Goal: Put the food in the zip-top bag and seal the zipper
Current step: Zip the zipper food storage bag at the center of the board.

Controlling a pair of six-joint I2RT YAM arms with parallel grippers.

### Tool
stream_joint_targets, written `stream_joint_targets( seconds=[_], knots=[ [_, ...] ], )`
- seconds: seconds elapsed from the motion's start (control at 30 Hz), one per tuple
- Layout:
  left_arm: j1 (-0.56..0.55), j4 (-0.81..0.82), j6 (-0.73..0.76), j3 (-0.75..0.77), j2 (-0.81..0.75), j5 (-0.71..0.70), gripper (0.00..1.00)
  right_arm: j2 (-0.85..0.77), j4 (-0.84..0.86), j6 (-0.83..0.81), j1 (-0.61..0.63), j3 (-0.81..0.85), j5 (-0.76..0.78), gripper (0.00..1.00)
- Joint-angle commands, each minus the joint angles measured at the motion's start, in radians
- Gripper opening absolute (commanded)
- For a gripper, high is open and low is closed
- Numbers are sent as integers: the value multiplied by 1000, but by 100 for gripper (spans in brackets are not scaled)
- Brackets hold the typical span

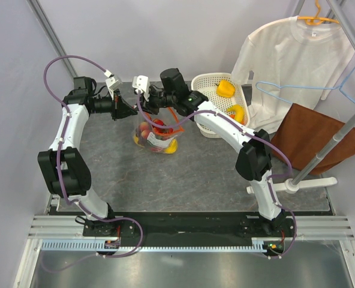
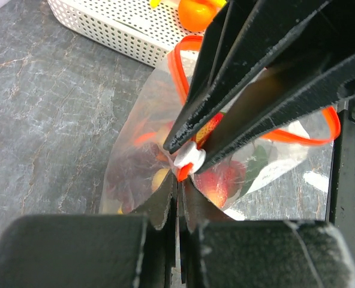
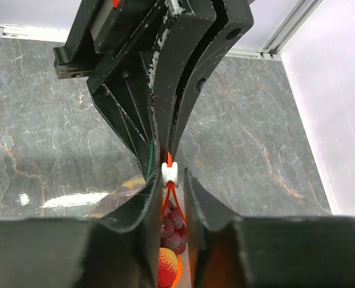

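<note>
The clear zip-top bag hangs between my two grippers just above the table, with food inside: a red fruit, a dark grape bunch and yellow pieces. My left gripper is shut on the bag's corner at the end of the orange-red zipper. My right gripper faces it, tip to tip, and is closing on the small white slider at that same end. The zipper strip loops open beyond the slider. In the top view the left gripper and right gripper meet above the bag.
A white slotted basket stands at the back right with a yellow fruit and another in it. A white shirt, a brown cloth and a rack foot are at the right.
</note>
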Motion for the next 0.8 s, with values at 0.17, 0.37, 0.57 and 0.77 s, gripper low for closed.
stream_joint_targets(
  seconds=[0.17,0.37,0.57,0.77],
  knots=[
    [10,-8,-2,48,-36,34,2,-20,2,-28,3,-6,11,2],
    [41,-3,-25,70,-28,42,2,-73,-30,-51,-12,-68,31,0],
    [61,6,-31,79,-30,43,2,-108,-71,-54,-50,-114,31,0],
    [71,9,-38,82,-27,40,2,-145,-113,-54,-84,-132,20,0]
  ],
)
